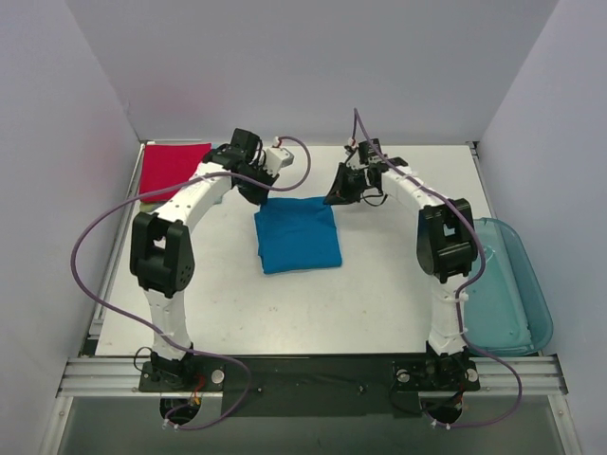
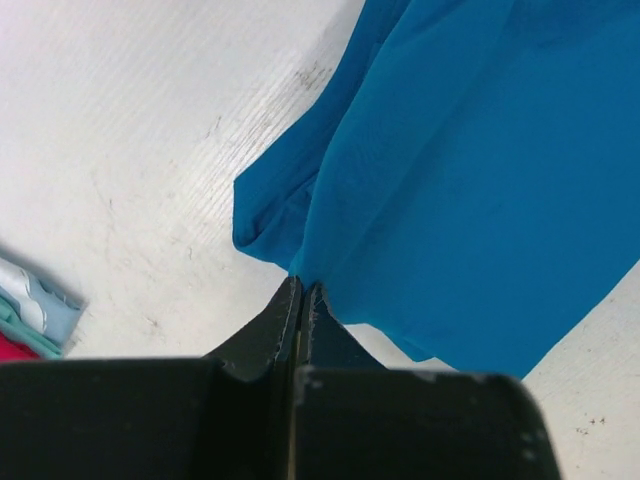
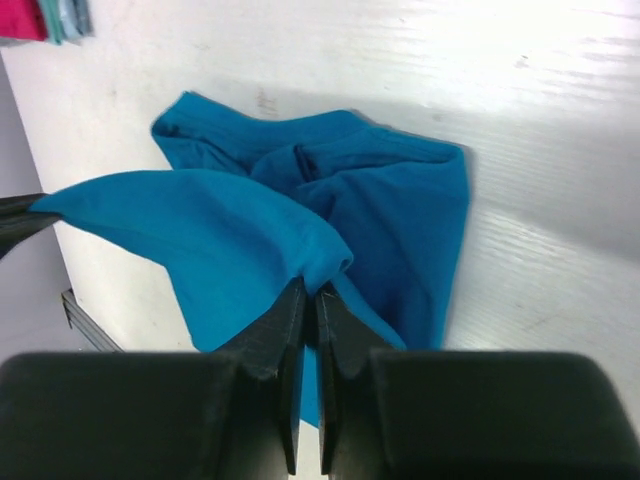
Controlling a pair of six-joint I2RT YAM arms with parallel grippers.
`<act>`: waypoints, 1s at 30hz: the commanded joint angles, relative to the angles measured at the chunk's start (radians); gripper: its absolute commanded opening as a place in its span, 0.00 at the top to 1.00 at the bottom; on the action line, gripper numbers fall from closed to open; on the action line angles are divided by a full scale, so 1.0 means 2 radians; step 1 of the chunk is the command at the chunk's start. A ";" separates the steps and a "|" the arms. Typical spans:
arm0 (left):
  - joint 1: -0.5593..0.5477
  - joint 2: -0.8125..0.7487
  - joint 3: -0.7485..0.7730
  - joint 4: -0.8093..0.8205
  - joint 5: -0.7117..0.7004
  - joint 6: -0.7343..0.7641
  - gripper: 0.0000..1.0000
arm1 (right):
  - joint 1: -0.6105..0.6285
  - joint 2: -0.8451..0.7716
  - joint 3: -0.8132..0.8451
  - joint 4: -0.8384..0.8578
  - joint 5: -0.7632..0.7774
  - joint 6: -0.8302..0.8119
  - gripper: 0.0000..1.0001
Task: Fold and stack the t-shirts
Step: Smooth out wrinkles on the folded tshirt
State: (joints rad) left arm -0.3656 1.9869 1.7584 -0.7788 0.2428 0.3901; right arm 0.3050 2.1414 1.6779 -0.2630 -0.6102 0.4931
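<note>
A bright blue t-shirt (image 1: 298, 236) lies partly folded in the middle of the table. My left gripper (image 1: 258, 193) is shut on its far left edge (image 2: 420, 190). My right gripper (image 1: 340, 194) is shut on its far right edge (image 3: 215, 235), holding that edge lifted off the table. A red t-shirt (image 1: 173, 168) lies folded at the far left on top of a light teal one (image 2: 30, 305). The red and teal edges also show in the right wrist view (image 3: 45, 18). No yellowish shirt shows.
A translucent blue plastic bin (image 1: 507, 284) stands off the table's right edge. Grey walls close in the left, back and right sides. Purple cables loop from both arms.
</note>
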 commanded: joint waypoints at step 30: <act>0.048 0.002 -0.006 -0.015 -0.018 -0.031 1.00 | 0.051 -0.097 -0.202 0.052 0.024 -0.036 0.56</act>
State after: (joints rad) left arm -0.2749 2.0785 1.6619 -0.7498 0.1600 0.3286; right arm 0.4129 1.9675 1.3151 -0.2150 -0.4835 0.4316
